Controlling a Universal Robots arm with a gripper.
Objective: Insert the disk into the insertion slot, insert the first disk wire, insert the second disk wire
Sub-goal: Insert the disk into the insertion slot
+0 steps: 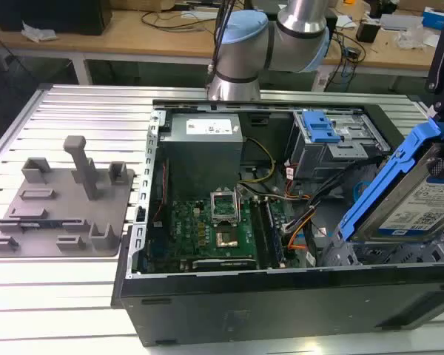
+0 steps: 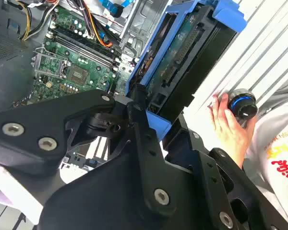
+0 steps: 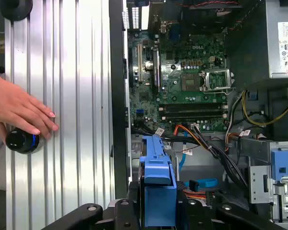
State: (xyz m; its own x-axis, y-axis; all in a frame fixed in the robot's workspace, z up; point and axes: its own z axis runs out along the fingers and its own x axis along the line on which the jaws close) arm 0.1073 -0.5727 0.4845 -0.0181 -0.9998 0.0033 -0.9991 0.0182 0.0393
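Observation:
The disk (image 1: 422,200), silver with a white label in a bright blue frame (image 1: 381,185), hangs tilted above the open computer case at the exterior view's right. My gripper (image 3: 158,211) is shut on the disk, its black fingers (image 2: 137,124) clamping the blue frame (image 3: 157,167) from both sides. The disk's connector edge (image 2: 177,62) faces up, away from the case. Below the disk is the insertion slot (image 1: 334,255), a low grey sheet-metal cage, partly hidden by the disk. Orange and blue wires (image 3: 201,183) lie loose in the case beside the slot.
A taller grey cage with a blue latch (image 1: 322,129) stands behind the slot. The motherboard (image 1: 207,222) and power supply (image 1: 203,140) fill the case's middle. A person's hand (image 3: 19,108) rests on a black knob (image 3: 21,141) on the ribbed table. A grey fixture plate (image 1: 59,200) lies at the exterior view's left.

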